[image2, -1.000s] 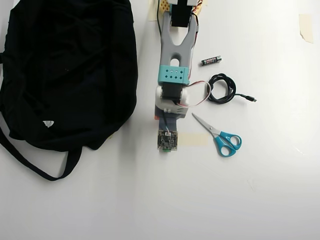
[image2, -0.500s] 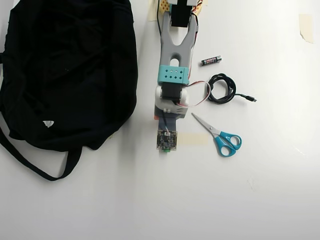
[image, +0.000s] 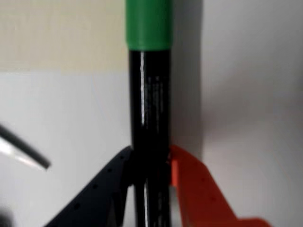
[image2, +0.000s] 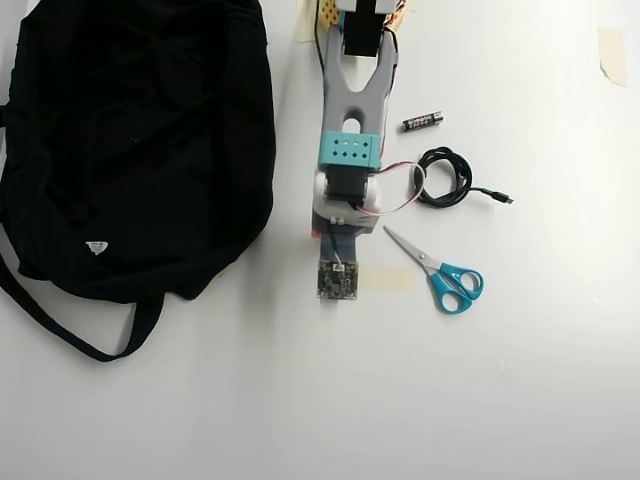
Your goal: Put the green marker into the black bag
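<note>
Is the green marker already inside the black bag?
No, the green marker sits between the hand's fingers over the white table, outside the black bag.

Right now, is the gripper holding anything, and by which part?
Yes: the gripper is shut on the green marker, pinching its dark barrel well below the green cap.

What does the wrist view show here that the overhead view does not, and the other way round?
Only the wrist view shows the green marker with the gripper closed on its dark barrel, one finger black, one orange. Only the overhead view shows the black bag, the scissors' handles, the coiled cable and the battery; the arm hides the marker there. Both show the white table and a beige tape strip.
</note>
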### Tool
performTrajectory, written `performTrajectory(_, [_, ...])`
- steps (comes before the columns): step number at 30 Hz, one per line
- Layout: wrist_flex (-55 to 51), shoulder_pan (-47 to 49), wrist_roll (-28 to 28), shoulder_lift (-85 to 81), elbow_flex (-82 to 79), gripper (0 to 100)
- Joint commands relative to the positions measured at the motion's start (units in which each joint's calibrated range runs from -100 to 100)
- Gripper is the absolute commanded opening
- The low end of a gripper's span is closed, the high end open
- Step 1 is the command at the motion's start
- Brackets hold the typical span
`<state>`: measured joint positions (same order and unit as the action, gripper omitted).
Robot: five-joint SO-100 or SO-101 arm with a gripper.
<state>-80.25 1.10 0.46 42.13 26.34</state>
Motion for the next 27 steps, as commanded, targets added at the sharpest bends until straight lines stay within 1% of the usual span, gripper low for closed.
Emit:
performTrajectory(1, [-5.28,0.84,0.06,-1.64,6.82,2])
performTrajectory(16, [-18.72,0.99,0.06,-1.72,21.64,2])
performTrajectory(27, [-19.23,2.86,0.17,-4.04,21.64,2])
